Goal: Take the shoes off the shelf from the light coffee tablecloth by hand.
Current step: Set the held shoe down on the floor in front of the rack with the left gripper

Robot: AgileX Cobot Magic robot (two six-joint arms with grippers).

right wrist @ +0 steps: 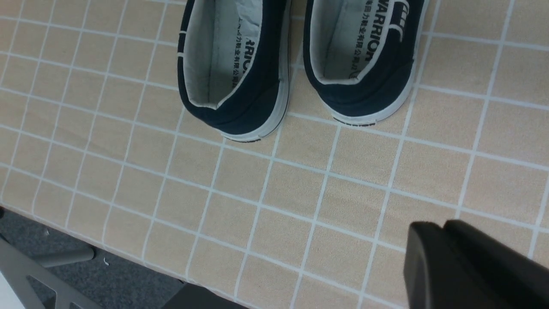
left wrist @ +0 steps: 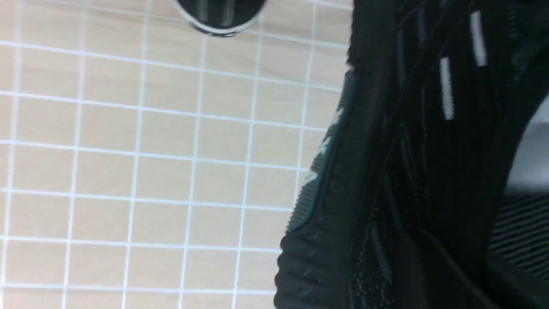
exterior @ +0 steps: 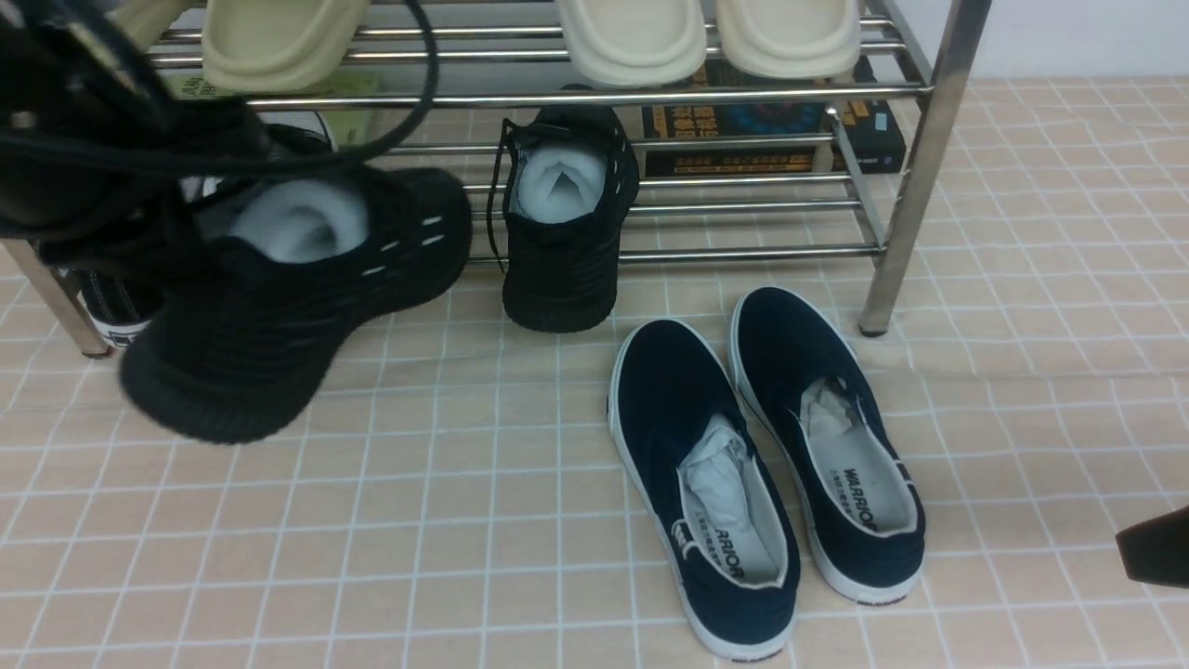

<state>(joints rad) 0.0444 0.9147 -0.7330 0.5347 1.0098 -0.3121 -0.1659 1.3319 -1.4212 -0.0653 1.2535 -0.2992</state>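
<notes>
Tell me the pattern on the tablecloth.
The tablecloth is light beige-pink with a grid of thin white lines, clearest in the right wrist view.

Lifted black knit sneaker (exterior: 279, 307) hides most of the white-soled canvas sneaker (exterior: 111, 321) behind it; far right of it, the right gripper (exterior: 1131, 548) is edge-cropped.

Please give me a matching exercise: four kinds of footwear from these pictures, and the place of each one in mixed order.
Things:
1. left black sneaker
2. middle black sneaker
3. navy slip-ons
4. cream slippers

Places:
A. on the top rods of the shelf
B. flat on the tablecloth, in front of the shelf
C. lifted and tilted
D. at the lowest rods, heel toward the camera

Pairs: 1-C, 2-D, 3-B, 4-A
</notes>
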